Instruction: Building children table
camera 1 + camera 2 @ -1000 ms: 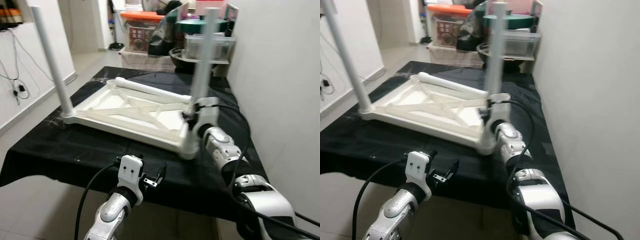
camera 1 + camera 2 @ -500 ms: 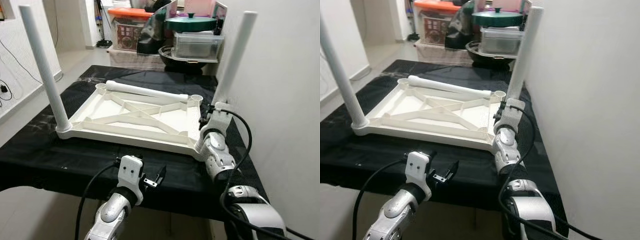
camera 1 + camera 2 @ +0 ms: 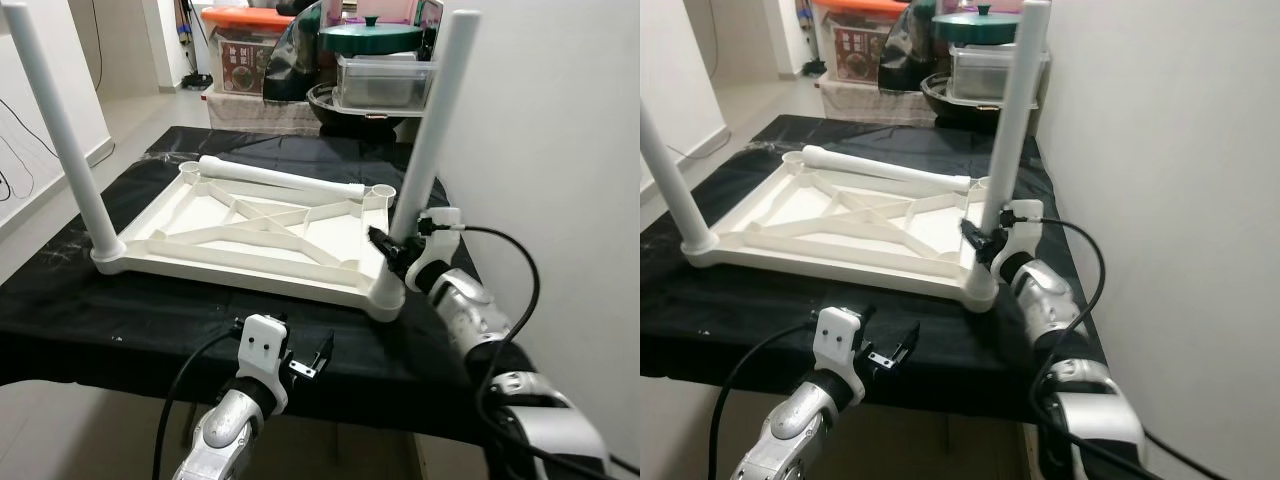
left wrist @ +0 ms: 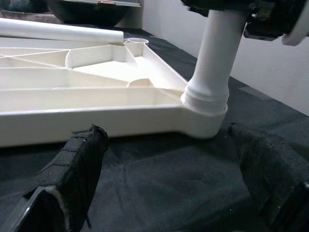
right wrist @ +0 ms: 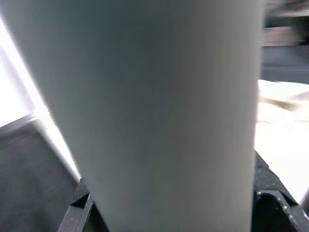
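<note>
Black-covered table (image 3: pixel 120 320) carries the white tabletop (image 3: pixel 250 235), lying upside down, ribs up. Near-right corner socket holds the right leg (image 3: pixel 425 150), slightly tilted; near-left socket holds the left leg (image 3: pixel 60 130), upright. A loose leg (image 3: pixel 285 178) lies along the tabletop's far edge. Right gripper (image 3: pixel 392 252) is clamped on the right leg just above the tabletop. Left gripper (image 3: pixel 305 362) hovers in front of the tabletop's near edge, fingers spread wide, holding nothing.

We find no legible text, label, brand or number in any view; print on the box (image 3: pixel 240 75) under the orange lid is too small to read.
</note>
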